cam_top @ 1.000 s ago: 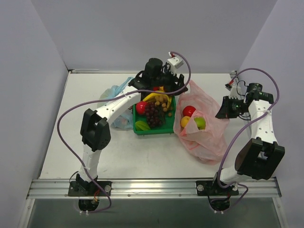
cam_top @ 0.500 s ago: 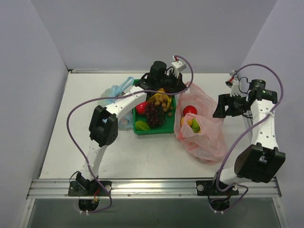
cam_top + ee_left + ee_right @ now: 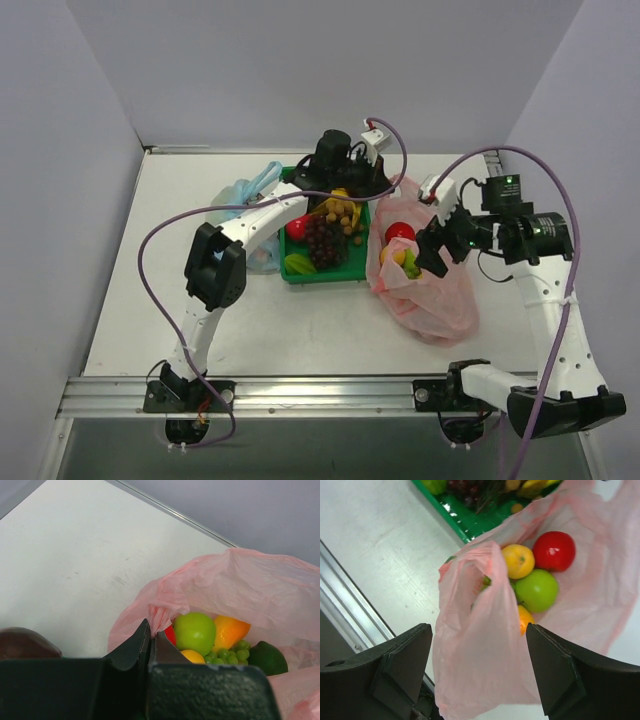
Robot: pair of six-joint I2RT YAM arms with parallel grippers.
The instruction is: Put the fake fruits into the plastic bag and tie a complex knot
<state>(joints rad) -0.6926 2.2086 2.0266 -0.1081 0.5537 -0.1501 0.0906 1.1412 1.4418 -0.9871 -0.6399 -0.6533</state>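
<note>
Stage: filling, by my reading. Part of the fruit is in the pink bag (image 3: 440,300) and part is not, and no knot exists yet.

Left tool (image 3: 151,632): jaws pressed together on a bunched fold of the bag's far rim, holding that edge up above the green tray (image 3: 320,275).

Right tool (image 3: 477,627): spread wide and gripping nothing. It hangs over the near side of the bag with one loop handle (image 3: 470,580) standing between its two fingers, touching neither as far as I can tell.

Bag position: on the desk (image 3: 150,300) just right of the tray, mouth gaping upward.

Already inside: a red apple (image 3: 553,550), a green apple (image 3: 536,590), a yellow fruit (image 3: 518,561), an orange one (image 3: 525,617) and some green grapes (image 3: 227,655).

Left in the tray: purple grapes (image 3: 322,240), a banana (image 3: 335,205), a second red apple (image 3: 296,227) and a yellow-green fruit (image 3: 300,264).

Other items: a light-blue bag (image 3: 245,195) lies left of the tray, not involved.

Remaining work: move the tray fruit across, gather both handles, then tie them. Roughly half of the loading looks done, and none of the tying.

Likely next need: the right tool closing on that handle to hold the mouth open. This is a guess.
</note>
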